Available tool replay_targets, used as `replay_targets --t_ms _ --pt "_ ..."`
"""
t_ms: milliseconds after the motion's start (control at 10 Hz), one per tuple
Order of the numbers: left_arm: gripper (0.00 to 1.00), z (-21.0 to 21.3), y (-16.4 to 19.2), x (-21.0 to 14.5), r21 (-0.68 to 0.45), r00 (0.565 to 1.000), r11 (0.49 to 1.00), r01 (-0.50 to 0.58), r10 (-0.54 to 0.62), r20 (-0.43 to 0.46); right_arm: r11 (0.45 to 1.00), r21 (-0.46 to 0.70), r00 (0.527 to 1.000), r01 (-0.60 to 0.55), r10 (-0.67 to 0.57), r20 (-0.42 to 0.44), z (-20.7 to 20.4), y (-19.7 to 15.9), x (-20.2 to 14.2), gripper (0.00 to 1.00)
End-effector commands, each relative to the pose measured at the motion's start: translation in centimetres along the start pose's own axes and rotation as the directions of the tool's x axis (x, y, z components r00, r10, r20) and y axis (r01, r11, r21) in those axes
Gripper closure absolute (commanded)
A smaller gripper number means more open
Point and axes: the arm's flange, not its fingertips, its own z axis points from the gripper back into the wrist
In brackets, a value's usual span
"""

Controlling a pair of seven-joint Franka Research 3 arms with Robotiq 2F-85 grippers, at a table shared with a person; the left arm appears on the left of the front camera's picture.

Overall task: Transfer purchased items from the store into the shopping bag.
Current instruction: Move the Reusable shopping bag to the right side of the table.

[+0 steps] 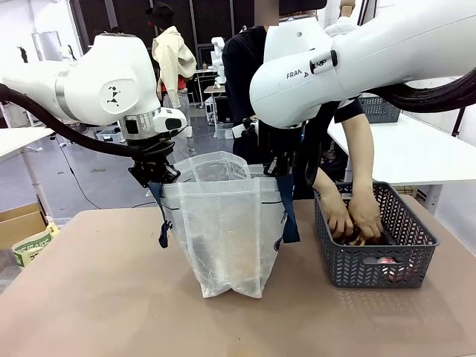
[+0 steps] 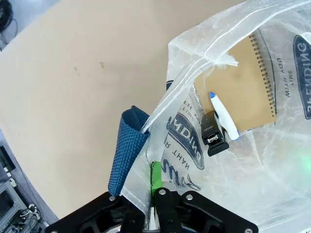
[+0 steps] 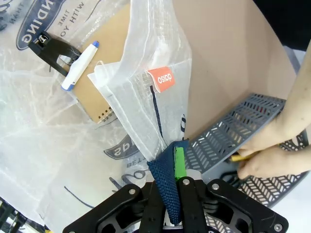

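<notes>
So the tan desk [image 1: 104, 297] is carrying everything here. The shopping bag [image 1: 223, 238] is standing upright around the middle of it, translucent white with navy handles, its mouth being held open from both sides. The store [image 1: 372, 260], that dark grey mesh basket, is sitting just beside the bag on the robot's right. The left pincer [image 2: 154, 187] is squeezing together on the bag's rim film right next to a navy strap [image 2: 124, 150], and the right pincer [image 3: 179, 170] is clamping on the opposite strap at the rim. The person's hands [image 1: 353, 216] are reaching down inside the basket, gripping something I can't make out. Lying at the bottom of the bag: a brown spiral notebook [image 2: 245, 90], a black stapler-looking thing [image 2: 214, 136] overlapping its edge, and a white marker with a blue tip [image 2: 222, 115] resting across both.
</notes>
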Motion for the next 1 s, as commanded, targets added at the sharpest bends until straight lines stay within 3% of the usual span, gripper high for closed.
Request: replay_targets --t_ms 0,900 --pt "1.0 -0.03 0.07 -0.03 0.0 1.0 1.0 -0.001 0.001 0.0 1.0 0.0 1.0 0.001 -0.001 -0.001 -0.07 -0.05 -0.05 1.0" --pt "1.0 -0.03 0.07 -0.03 0.0 1.0 1.0 -0.001 0.001 0.0 1.0 0.0 1.0 0.001 -0.001 -0.001 -0.07 -0.05 -0.05 1.0"
